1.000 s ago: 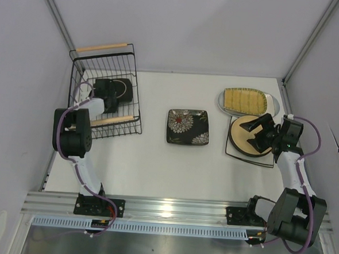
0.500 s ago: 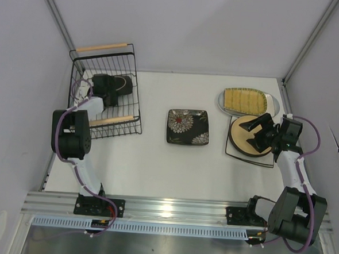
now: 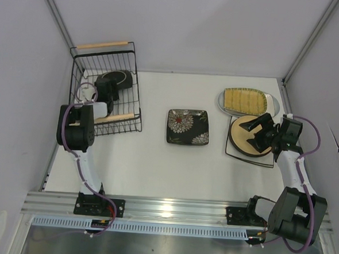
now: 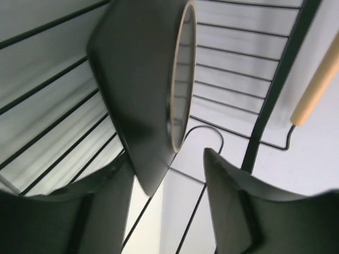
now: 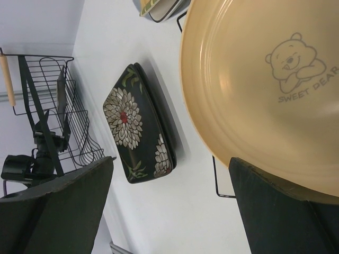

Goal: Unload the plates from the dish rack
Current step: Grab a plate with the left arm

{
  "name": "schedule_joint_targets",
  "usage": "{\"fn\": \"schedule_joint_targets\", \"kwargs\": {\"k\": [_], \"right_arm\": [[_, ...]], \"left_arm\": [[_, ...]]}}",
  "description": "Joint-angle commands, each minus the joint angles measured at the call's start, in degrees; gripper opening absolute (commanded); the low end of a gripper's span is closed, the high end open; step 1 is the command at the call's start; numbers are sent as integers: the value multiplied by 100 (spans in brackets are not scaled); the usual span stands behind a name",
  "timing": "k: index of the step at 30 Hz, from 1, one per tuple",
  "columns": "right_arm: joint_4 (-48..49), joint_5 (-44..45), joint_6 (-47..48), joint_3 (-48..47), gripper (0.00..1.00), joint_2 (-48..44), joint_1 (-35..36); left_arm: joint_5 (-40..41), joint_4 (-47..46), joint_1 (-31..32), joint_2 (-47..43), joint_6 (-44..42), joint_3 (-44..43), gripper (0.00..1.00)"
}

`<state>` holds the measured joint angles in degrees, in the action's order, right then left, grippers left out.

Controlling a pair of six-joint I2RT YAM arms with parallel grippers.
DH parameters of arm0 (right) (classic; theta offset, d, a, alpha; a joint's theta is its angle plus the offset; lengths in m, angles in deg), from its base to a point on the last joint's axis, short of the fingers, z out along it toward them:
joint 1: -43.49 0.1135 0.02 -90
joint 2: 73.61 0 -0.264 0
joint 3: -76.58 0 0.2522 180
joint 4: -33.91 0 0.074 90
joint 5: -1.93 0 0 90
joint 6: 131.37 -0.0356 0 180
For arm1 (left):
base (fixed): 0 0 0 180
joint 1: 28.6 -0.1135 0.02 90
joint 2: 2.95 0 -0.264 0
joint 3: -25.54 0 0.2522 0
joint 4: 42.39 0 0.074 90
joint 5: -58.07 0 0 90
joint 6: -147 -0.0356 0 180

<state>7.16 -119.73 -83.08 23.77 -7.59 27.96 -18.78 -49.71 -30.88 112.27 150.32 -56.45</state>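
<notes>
The black wire dish rack (image 3: 131, 96) stands at the far left. One dark plate (image 3: 118, 78) stands on edge inside it. My left gripper (image 3: 109, 85) reaches into the rack. In the left wrist view the dark plate (image 4: 140, 90) has its lower corner between my fingers (image 4: 233, 206), nearer the left one, with a gap on the right; the left gripper (image 4: 167, 182) is open. My right gripper (image 3: 251, 132) hovers open over a tan round plate (image 3: 246, 144), whose bear print (image 5: 294, 63) shows in the right wrist view, with the right gripper (image 5: 169, 182) empty.
A black square plate with flowers (image 3: 187, 126) lies mid-table. A mustard ribbed plate (image 3: 245, 99) rests on a pale round plate (image 3: 273, 104) at the back right. A white square plate (image 3: 232, 152) lies under the tan one. The rack's wooden handles (image 3: 103, 45) stand above its rim.
My left gripper has shifted inside the rack and its jaws have narrowed around the dark plate's corner. The right arm has not moved.
</notes>
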Motion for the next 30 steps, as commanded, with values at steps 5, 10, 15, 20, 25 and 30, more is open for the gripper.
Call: {"fn": "schedule_joint_targets", "kwargs": {"k": [5, 10, 15, 20, 25, 30], "right_arm": [[-89, 81, 128, -252, 100, -124, 15], [-72, 55, 102, -217, 100, -142, 15], [-10, 28, 102, -182, 100, -151, 24], [25, -24, 93, -130, 100, -160, 24], [139, -60, 58, -68, 100, -142, 24], [148, -112, 76, -68, 100, -124, 24]], "left_arm": [[-277, -2065, -18, 124, 187, 274, 32], [-471, -2734, -18, -157, 327, 907, 0], [-708, -3533, -18, -517, 284, 1521, 0], [-778, -3938, -18, -1193, -121, 1856, 0], [-998, -4351, 17, -1905, -674, 2357, 0], [-963, -4344, 53, -3159, -1525, 2692, 0]]}}
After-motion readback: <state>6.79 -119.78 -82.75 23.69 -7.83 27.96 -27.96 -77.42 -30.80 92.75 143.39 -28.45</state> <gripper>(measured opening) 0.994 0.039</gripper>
